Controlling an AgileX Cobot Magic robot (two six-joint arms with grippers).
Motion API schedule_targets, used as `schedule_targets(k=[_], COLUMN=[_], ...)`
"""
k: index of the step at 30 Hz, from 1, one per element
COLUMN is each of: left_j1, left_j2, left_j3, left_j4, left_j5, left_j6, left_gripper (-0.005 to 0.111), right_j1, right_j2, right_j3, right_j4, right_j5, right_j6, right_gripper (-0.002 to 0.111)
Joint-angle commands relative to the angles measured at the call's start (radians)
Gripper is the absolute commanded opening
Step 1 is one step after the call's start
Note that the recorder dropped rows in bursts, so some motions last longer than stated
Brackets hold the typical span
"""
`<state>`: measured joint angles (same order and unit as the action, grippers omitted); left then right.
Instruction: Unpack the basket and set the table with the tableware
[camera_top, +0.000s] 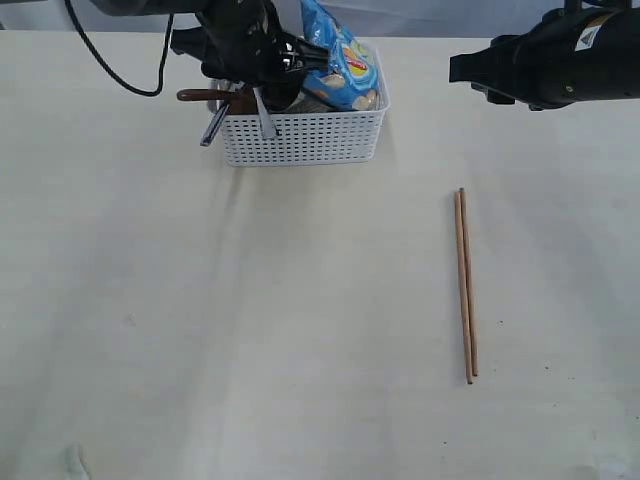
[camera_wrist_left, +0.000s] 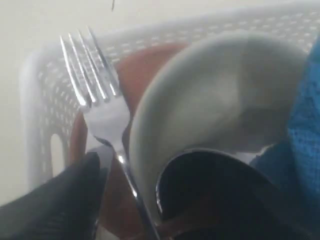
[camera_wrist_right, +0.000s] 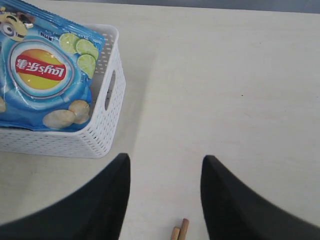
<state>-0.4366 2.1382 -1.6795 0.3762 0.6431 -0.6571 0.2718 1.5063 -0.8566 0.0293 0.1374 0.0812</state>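
Left fingers (camera_wrist_left: 55, 205): set wide, above the basket (camera_top: 300, 138); only one finger shows clearly in the wrist view, and whether the pair is closed on anything cannot be told. Just beside that finger lies the steel fork (camera_wrist_left: 100, 110), tines pointing away; next beyond it is the dark mouth of the cup (camera_wrist_left: 210, 200), with the pale bowl (camera_wrist_left: 225, 110) leaning over it; behind the fork is the brown plate (camera_wrist_left: 145, 70), then the perforated basket wall. The blue snack bag (camera_top: 340, 55) stands at the far side of the basket from these fingers.

Right fingers (camera_wrist_right: 100, 200): parted, holding nothing, raised over bare desk (camera_top: 200, 330); the basket is off to one side of them, and the ends of the chopsticks (camera_top: 465, 285) show below and between them. The chopsticks lie side by side on the desk, well apart from the basket.

Judgement: unpacking is at an early stage, with one item laid and the rest in the basket; the step in hand is the left arm's pick. The next move calls for a firm closure on one piece only, fork or cup, then a straight lift clear of the leaning bowl.
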Motion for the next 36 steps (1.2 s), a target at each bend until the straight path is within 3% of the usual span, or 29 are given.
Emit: schedule_targets(k=[1,14,23,36], left_j1=[0.000,0.000,0.000,0.000], left_j2=[0.022,0.029,0.029,0.029], left_j3=[-0.005,-0.005,-0.005,-0.005], left_j4=[0.004,0.011,0.011,0.035], left_j5=[-0.015,0.003,0.011,0.021], left_j6=[-0.008,-0.008,-0.001,-0.001], left_gripper=[0.061,0.060,0.024,0.021], right_j1=[-0.001,-0.001,-0.001,-0.001], right_j2=[-0.007,-0.007,-0.007,-0.007], right_j3=[-0.002,-0.002,-0.002,-0.002], right_j4=[-0.004,-0.004,0.001,0.001], right_j5=[-0.005,-0.012,-0.017,-0.027], right_j6=[0.009,0.009,0.009,0.011], right_gripper=[0.044,0.044,0.044,0.044])
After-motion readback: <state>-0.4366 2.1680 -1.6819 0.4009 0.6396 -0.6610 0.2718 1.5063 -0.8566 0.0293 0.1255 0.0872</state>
